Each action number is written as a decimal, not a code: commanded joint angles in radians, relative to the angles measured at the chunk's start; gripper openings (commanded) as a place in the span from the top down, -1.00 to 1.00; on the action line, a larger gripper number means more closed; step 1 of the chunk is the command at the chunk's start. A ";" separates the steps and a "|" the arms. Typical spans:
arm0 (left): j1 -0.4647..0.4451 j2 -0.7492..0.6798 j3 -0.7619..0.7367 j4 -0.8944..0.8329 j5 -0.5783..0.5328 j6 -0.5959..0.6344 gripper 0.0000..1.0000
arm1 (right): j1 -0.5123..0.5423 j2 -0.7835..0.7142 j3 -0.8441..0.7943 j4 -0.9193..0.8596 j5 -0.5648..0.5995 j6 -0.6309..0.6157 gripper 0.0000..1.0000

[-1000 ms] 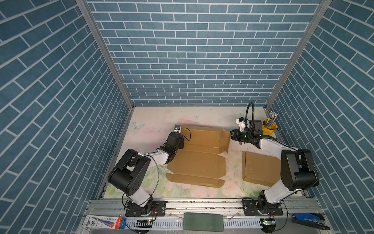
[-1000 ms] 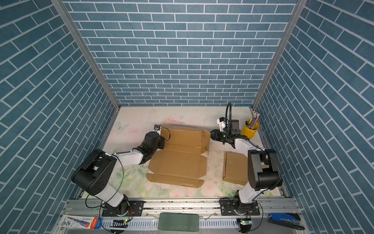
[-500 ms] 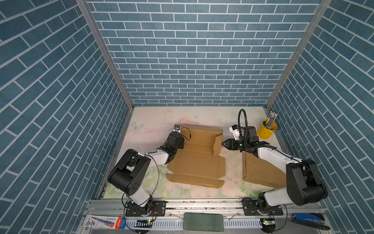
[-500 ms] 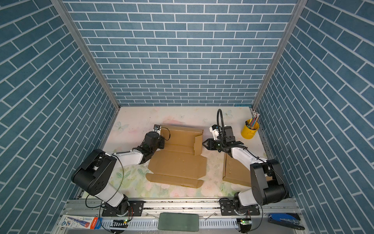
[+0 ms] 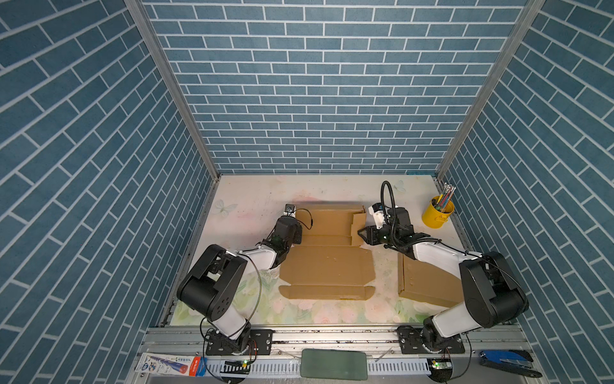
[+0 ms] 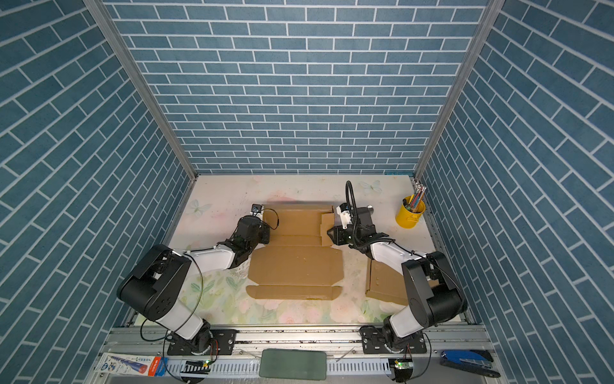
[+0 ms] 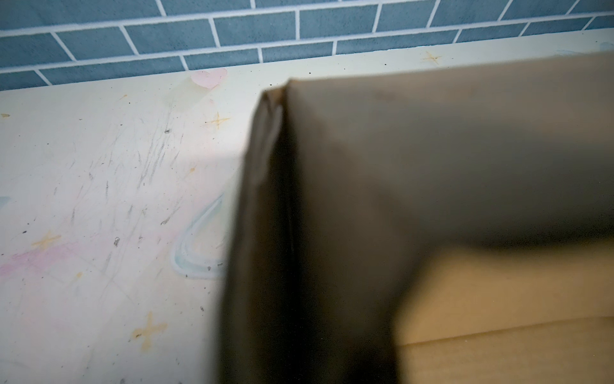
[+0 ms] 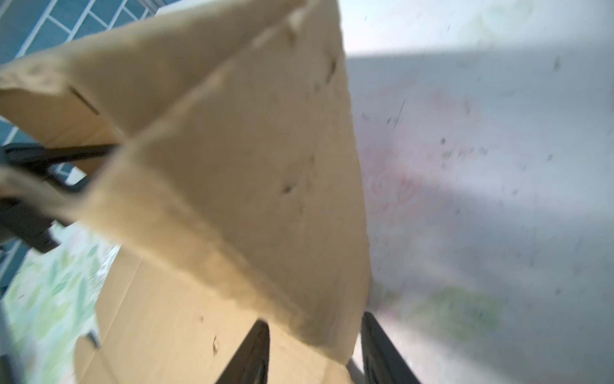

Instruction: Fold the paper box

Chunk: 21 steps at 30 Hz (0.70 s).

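Note:
The paper box (image 5: 327, 262) (image 6: 295, 262) is brown cardboard lying mostly flat mid-table, with its far panels partly raised. My left gripper (image 5: 298, 229) (image 6: 265, 232) sits at the far left edge, shut on the raised left flap. In the left wrist view that flap (image 7: 398, 166) fills the middle and right of the frame and hides the jaws. My right gripper (image 5: 362, 234) (image 6: 330, 234) (image 8: 315, 352) is at the right flap (image 5: 358, 221) (image 8: 249, 183). Its black fingers (image 8: 255, 349) stand open, with the flap's lower edge between them.
A second folded cardboard piece (image 5: 422, 282) (image 6: 382, 282) lies under the right arm. A yellow cup of pencils (image 5: 437, 216) (image 6: 410, 216) stands at the back right. A blue stapler (image 5: 505, 360) and a green pad (image 5: 334, 364) sit on the front rail.
My right gripper has moved left and forward from near the cup to the box's right flap, with its jaws widening. The flap has leaned inward. The left arm has stayed still.

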State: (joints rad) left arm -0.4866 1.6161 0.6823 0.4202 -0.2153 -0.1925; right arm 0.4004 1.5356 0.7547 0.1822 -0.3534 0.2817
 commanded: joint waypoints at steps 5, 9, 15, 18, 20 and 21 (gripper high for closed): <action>0.002 0.031 0.011 -0.115 0.065 0.005 1.00 | 0.071 0.119 0.000 0.273 0.247 -0.042 0.18; 0.002 0.036 0.041 -0.123 0.069 0.002 1.00 | 0.101 0.154 0.024 0.302 0.393 -0.050 0.23; -0.003 0.048 0.091 -0.222 -0.021 -0.043 1.00 | 0.132 0.196 0.095 0.231 0.633 0.029 0.82; -0.024 0.053 0.130 -0.314 -0.137 -0.123 1.00 | 0.183 0.208 0.160 0.087 0.823 0.079 1.00; -0.048 0.057 0.162 -0.401 -0.221 -0.190 1.00 | 0.212 0.215 0.212 -0.049 0.921 0.131 1.00; -0.054 0.056 0.169 -0.425 -0.240 -0.214 1.00 | 0.221 0.212 0.219 -0.082 0.945 0.152 1.00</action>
State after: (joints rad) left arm -0.5243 1.6573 0.8303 0.1825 -0.3138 -0.3229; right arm 0.6060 1.7432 0.9073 0.2672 0.3519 0.3428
